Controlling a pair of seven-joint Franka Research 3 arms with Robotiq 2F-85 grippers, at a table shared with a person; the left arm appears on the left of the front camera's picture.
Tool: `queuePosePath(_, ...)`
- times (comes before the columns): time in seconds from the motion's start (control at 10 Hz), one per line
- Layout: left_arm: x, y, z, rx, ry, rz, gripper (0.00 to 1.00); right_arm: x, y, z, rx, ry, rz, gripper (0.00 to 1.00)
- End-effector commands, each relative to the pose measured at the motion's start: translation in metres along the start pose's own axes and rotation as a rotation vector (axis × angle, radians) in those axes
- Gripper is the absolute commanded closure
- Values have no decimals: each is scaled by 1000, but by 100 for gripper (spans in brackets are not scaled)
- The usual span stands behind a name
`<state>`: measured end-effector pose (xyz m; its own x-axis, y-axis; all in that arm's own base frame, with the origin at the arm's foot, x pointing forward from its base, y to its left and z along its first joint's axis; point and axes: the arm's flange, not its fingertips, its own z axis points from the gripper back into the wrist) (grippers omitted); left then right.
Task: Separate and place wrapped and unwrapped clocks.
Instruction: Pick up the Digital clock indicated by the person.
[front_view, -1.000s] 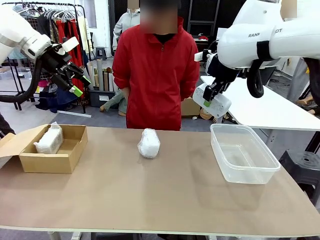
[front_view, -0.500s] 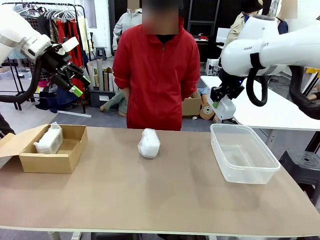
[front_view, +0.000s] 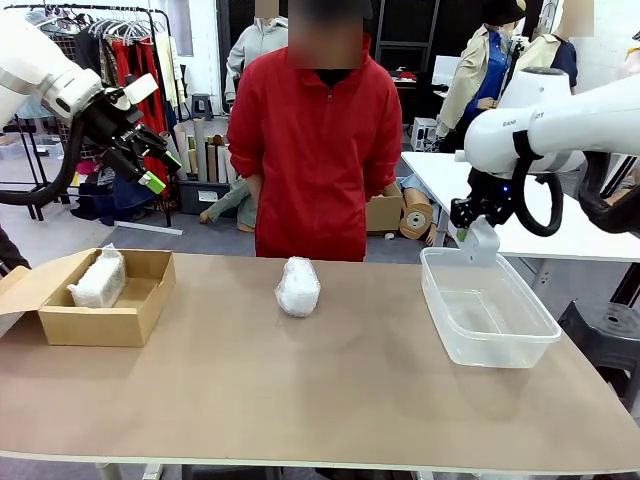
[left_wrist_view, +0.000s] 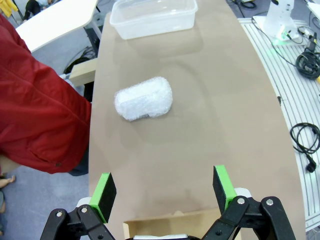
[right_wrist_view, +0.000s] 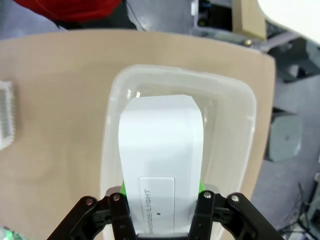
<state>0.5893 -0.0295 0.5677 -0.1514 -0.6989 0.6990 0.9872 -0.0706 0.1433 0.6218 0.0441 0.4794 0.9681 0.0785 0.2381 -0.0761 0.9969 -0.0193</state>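
Note:
My right gripper (front_view: 468, 226) is shut on the bare white clock (front_view: 481, 241), which hangs just above the far rim of the clear plastic bin (front_view: 490, 345). In the right wrist view the clock (right_wrist_view: 160, 145) points down into the bin (right_wrist_view: 235, 95) between my jaws (right_wrist_view: 161, 207). One wrapped clock (front_view: 298, 286) lies on the table's middle, also seen as a bubble-wrapped lump (left_wrist_view: 144, 98). Another wrapped clock (front_view: 98, 280) rests in the cardboard box (front_view: 145, 305). My left gripper (front_view: 152, 172) hangs open high above that box, with nothing between its green pads (left_wrist_view: 105, 192).
A person in a red jacket (front_view: 320, 140) stands at the far edge, hands behind the back. The box sits at the table's left end, the bin at its right end. A white table (front_view: 540, 215) stands behind the bin.
My right arm has swung right and down with the bare clock, from beside the person to just over the bin. The left arm and the wrapped clocks have stayed put.

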Motion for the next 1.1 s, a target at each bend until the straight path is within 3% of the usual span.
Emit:
queuePosePath(0.0,0,-1,1,1,-1,-2,0,-16,-5,-15,-70,49,-72,100)
queuePosePath(0.5,0,-1,1,1,-1,-2,0,-66,-22,-35,-110,123,-156,100)
queuePosePath(1.0,0,-1,1,1,-1,-2,0,-62,-22,-44,-69,140,-136,100)
